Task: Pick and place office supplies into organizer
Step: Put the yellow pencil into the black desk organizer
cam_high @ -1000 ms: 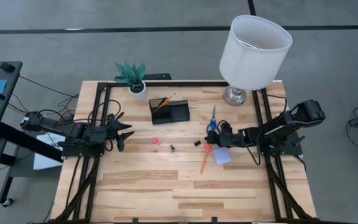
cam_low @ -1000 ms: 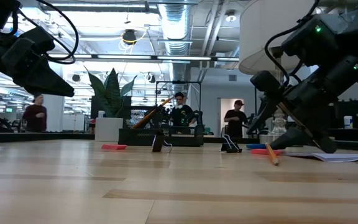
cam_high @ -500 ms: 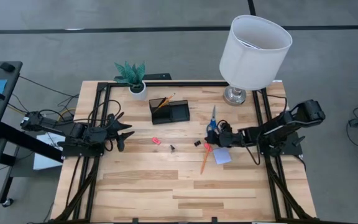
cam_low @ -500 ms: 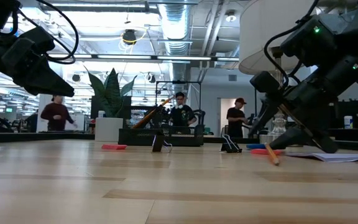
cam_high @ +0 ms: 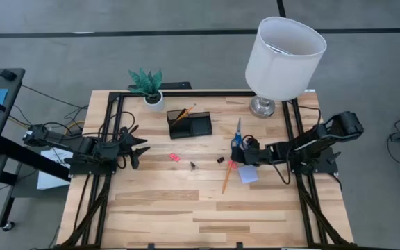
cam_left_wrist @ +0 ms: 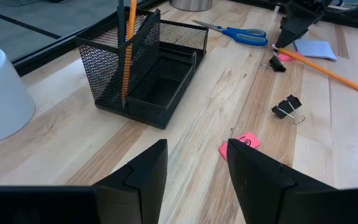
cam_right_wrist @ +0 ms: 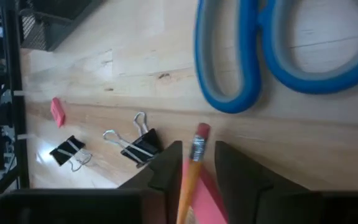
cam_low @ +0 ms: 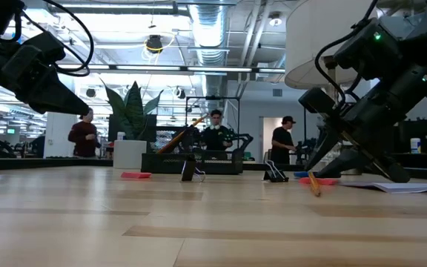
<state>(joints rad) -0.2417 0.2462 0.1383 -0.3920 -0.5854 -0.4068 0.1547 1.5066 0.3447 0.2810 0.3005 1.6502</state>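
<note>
My right gripper is low at the table's right side, its fingers closing around the eraser end of a pencil; the pencil's far end rests on the table, slanting toward the near edge. My left gripper hangs above the left side, fingers spread and holding nothing.

The lamp stands at the far right corner, the plant pot at the far left. The organizer sits between them, a second pencil upright in its cup section. The scissors lie just beyond the right gripper, the note pad just beside it. A pink eraser and two black clips lie between the grippers.
</note>
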